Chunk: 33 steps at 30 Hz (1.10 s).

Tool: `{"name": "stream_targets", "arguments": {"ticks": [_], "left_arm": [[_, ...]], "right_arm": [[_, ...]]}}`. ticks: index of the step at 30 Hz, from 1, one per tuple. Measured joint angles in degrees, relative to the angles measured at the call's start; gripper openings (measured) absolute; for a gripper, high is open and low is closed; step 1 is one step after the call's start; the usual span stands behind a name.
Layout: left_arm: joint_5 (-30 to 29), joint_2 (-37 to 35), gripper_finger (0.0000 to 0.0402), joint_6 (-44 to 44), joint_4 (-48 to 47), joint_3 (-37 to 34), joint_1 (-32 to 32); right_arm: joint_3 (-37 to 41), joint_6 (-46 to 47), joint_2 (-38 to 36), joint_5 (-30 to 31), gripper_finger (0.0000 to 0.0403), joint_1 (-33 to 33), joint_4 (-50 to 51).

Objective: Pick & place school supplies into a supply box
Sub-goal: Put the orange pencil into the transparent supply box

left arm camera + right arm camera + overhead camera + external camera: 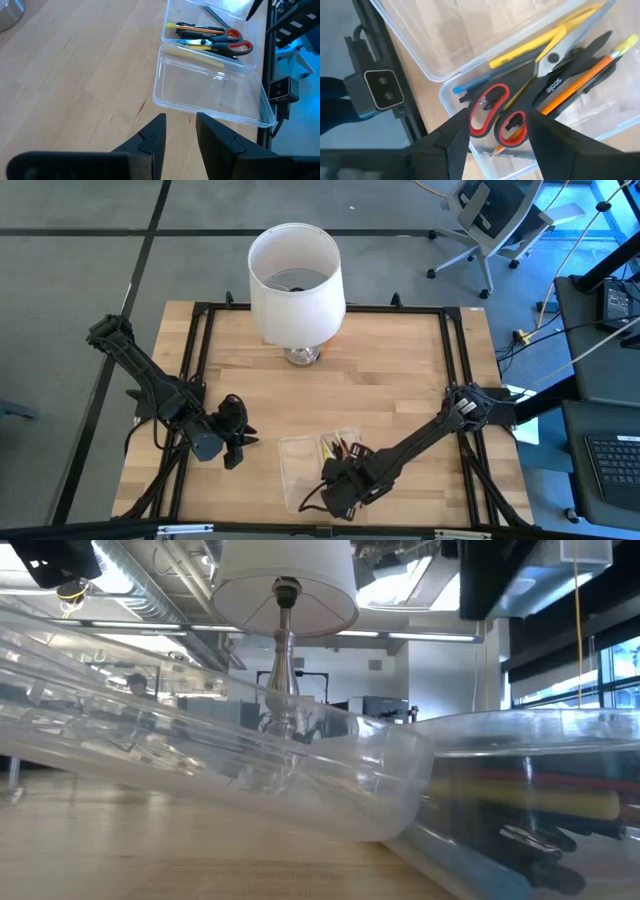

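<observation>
The supply box (250, 60) is clear plastic and stands open near the table's front edge, its hinged lid (210, 95) lying flat beside it. Inside lie the school supplies: red-handled scissors (492, 112), a yellow pen (530, 47), an orange pencil (580, 75), a black pen (560, 85) and a blue one (470, 89). My right gripper (497, 135) hangs open just above the scissors' handles, pointing steeply down, touching nothing. To the left of the box, above the table, my left gripper (180, 135) is open with nothing between its fingers. In the high view they show as left gripper (232, 442) and right gripper (345, 480).
A lamp with a large white shade (295, 280) stands on a metal foot at the table's far middle. A black frame (455, 360) borders the wooden table. Bare wood lies between the lamp and the box. The low view camera (280, 89) sits at the near edge by the box.
</observation>
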<state>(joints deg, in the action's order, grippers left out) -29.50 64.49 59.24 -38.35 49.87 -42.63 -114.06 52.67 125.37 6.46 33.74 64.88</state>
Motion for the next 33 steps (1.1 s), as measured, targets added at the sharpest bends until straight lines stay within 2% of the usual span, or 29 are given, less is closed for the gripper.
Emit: {"name": "stream_targets", "arguments": {"ticks": [10, 22, 27, 33], "left_arm": [[0.6, 0.0, 0.01, 0.0, 0.0, 0.0, 0.0], [0.7, 0.0, 0.01, 0.0, 0.0, 0.0, 0.0], [0.6, 0.0, 0.01, 0.0, 0.0, 0.0, 0.0], [0.7, 0.0, 0.01, 0.0, 0.0, 0.0, 0.0]], "right_arm": [[0.0, -1.9, -3.6, 4.5, 0.0194, 0.0, -0.5], [0.0, -6.4, -3.7, 3.6, 0.0194, -0.2, -1.1], [0.0, -7.1, -3.7, 2.7, 0.0194, -0.2, -4.5], [0.0, -12.6, -3.7, 5.1, 0.0194, -0.2, -5.8]]}}
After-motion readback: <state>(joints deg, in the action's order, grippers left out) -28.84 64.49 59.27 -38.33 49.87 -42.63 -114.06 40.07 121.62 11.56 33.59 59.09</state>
